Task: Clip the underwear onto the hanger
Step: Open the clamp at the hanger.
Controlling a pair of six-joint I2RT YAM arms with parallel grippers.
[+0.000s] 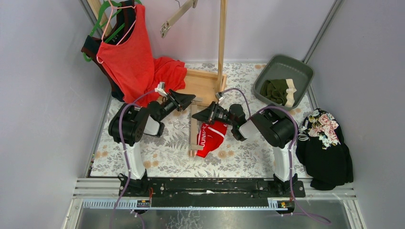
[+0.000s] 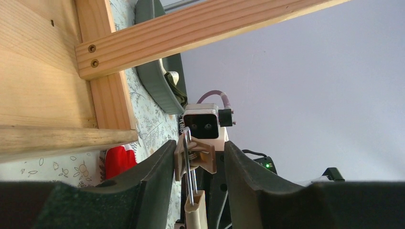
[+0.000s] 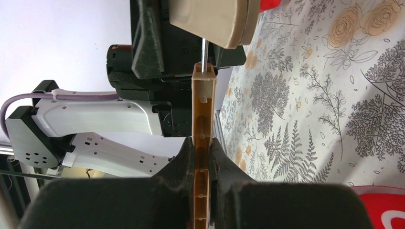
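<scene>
The right jaws pinch the hanger [image 3: 202,119] steady while the left jaws, spread, straddle its clip [image 2: 197,160], probably to squeeze it open. The red briefs [image 1: 213,137] lie on the worktop [image 1: 157,152] just beside the hanger; the green pair [image 1: 278,90] sits in the tub [image 1: 298,67]

Seen from above, the right gripper [image 1: 197,116] covers the upper edge of the red briefs [image 1: 213,139], so only part of the waistband lettering can be read. The green briefs [image 1: 276,90] lie partly hidden in the bin [image 1: 285,67]. The hanger [image 3: 202,143] is cut off at the bottom edge of the right wrist view.
</scene>
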